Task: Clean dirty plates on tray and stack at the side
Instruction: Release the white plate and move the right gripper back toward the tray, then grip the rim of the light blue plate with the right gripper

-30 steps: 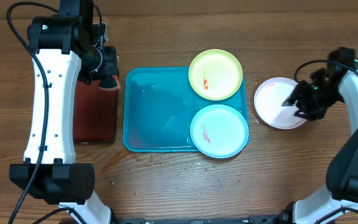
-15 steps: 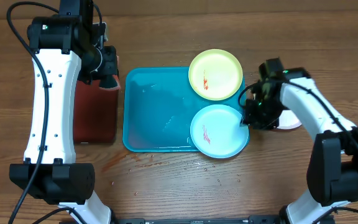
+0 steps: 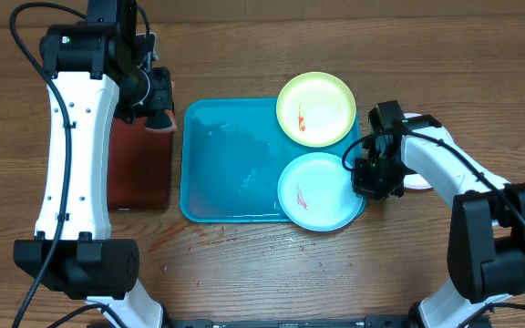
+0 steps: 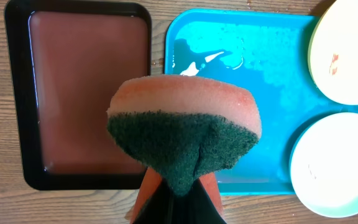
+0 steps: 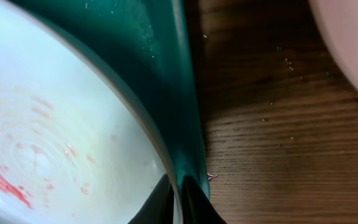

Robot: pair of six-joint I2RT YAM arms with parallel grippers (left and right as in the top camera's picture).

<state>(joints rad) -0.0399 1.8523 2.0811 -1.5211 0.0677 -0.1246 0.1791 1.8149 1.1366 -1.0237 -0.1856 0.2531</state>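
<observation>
On the turquoise tray (image 3: 231,164) lie a pale yellow-green plate (image 3: 315,109) at its back right and a mint plate (image 3: 322,191) at its front right, both with red smears. My right gripper (image 3: 372,178) is shut on the mint plate's right rim; in the right wrist view the gripper (image 5: 178,196) pinches the rim of the smeared plate (image 5: 55,124). The white plate (image 3: 416,181) lies on the table right of the tray, mostly hidden under my right arm. My left gripper (image 4: 179,193) is shut on an orange-and-green sponge (image 4: 185,137), held above the table.
A dark red tray with a black rim (image 4: 86,93) holding liquid sits left of the turquoise tray (image 4: 247,81). Water pools on the turquoise tray's floor. Bare wood lies in front of both trays. The left arm (image 3: 71,155) stands over the table's left side.
My right gripper left the white plate, moved left to the mint plate's right rim and closed on it. The left arm and sponge have not moved.
</observation>
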